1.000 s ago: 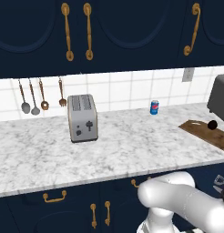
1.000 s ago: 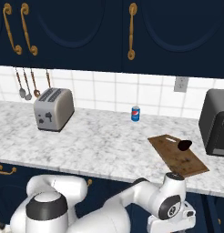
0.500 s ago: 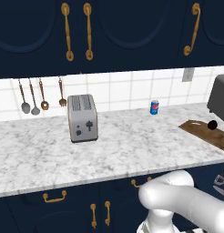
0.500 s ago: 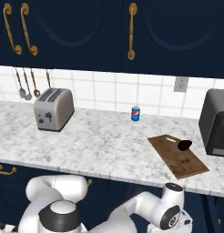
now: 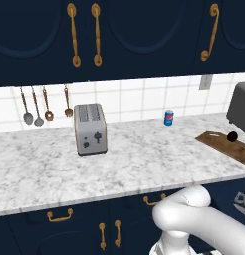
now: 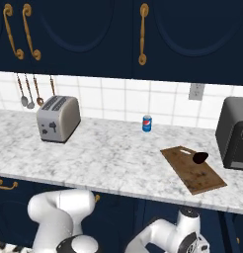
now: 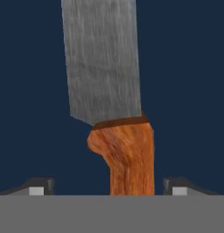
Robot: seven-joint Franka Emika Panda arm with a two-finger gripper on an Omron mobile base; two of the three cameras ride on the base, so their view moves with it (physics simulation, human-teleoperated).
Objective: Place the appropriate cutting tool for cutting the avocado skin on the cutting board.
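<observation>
Jaws stood apart either side of the knife (image 7: 114,113), its wooden handle between them; avocado (image 6: 199,157) sat on the cutting board (image 6: 192,169).

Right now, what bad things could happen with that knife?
The knife lies between the jaws, whose tips stand apart from its wooden handle, so a poor grab might let it slip. The avocado sits on the cutting board; setting the blade down carelessly could knock it rolling onto the counter.
</observation>
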